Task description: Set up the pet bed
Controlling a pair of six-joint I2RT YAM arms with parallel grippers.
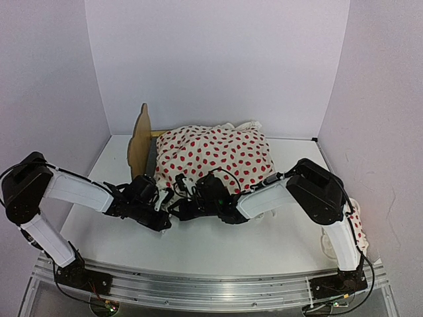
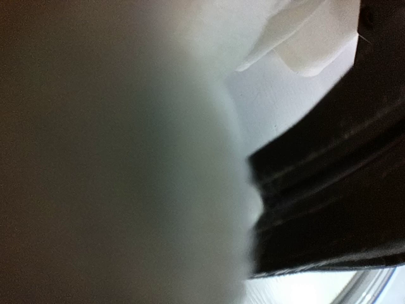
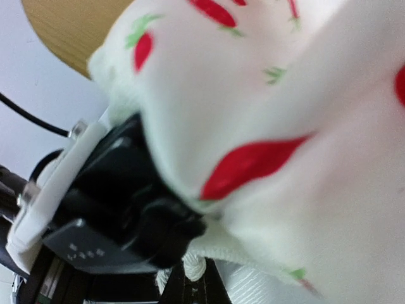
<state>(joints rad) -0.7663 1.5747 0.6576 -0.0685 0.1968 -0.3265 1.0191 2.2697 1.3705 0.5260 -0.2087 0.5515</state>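
The pet bed shows its plywood headboard (image 1: 141, 137) at the back left, and a corner of that headboard appears in the right wrist view (image 3: 73, 28). The rest of the bed lies under the white red-dotted duvet (image 1: 215, 155). Both grippers meet at the duvet's near left edge. My right gripper (image 1: 185, 200) is shut on the duvet's ruffled hem (image 3: 201, 269). My left gripper (image 1: 164, 198) presses against the same edge. It shows as a black and white body in the right wrist view (image 3: 107, 202). Blurred white fabric (image 2: 114, 158) fills the left wrist view and hides the left gripper's jaws.
A small red-dotted pillow (image 1: 357, 226) lies at the table's right edge behind the right arm. White walls close in the table at the left, back and right. A metal rail (image 1: 211, 287) runs along the near edge.
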